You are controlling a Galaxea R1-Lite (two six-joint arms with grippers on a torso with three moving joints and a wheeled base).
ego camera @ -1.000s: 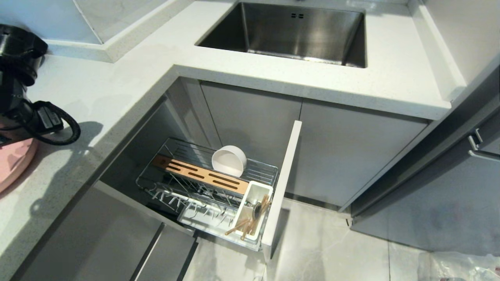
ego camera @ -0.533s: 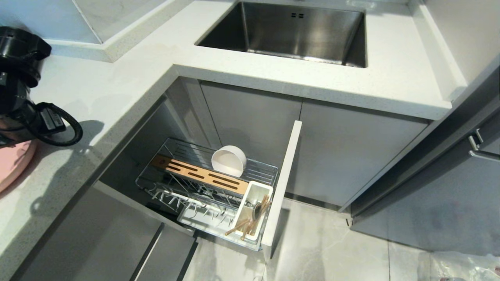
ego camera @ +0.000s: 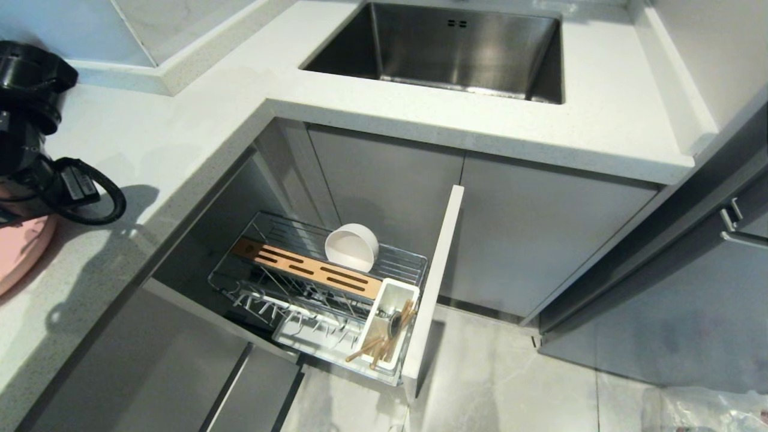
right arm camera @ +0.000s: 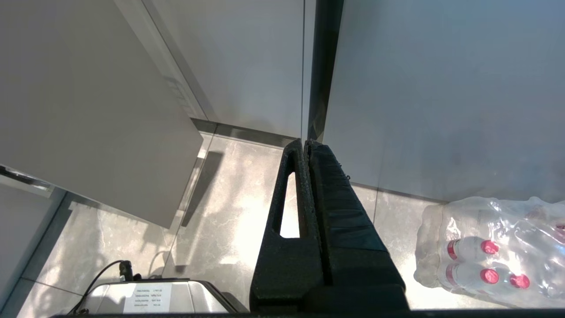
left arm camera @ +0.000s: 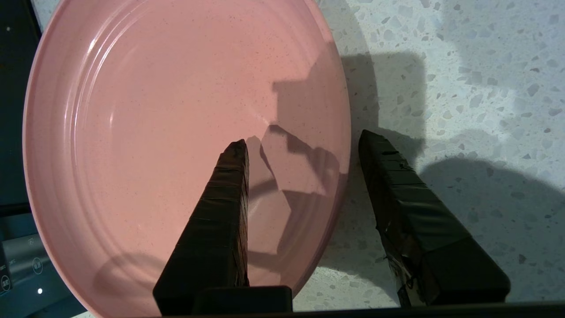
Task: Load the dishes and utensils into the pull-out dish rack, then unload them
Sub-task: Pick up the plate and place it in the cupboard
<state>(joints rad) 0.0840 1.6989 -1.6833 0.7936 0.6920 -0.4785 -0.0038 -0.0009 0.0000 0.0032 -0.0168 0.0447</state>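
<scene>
Left wrist view: left gripper (left arm camera: 300,150) jaws spread astride the pink plate (left arm camera: 176,145) rim (flat on tabletop (left arm camera: 463,88)); thin edge could slip.

A steel sink (ego camera: 444,51) is set into the speckled white countertop (ego camera: 180,138), pretty standard stuff. Grey cabinet doors (ego camera: 528,228) are seen below it, with a metal handle (ego camera: 735,225) over on the right. A shrink-wrapped pack of red-capped bottles (right arm camera: 490,256) is parked on the marbled grey floor tiles (ego camera: 510,372).
</scene>
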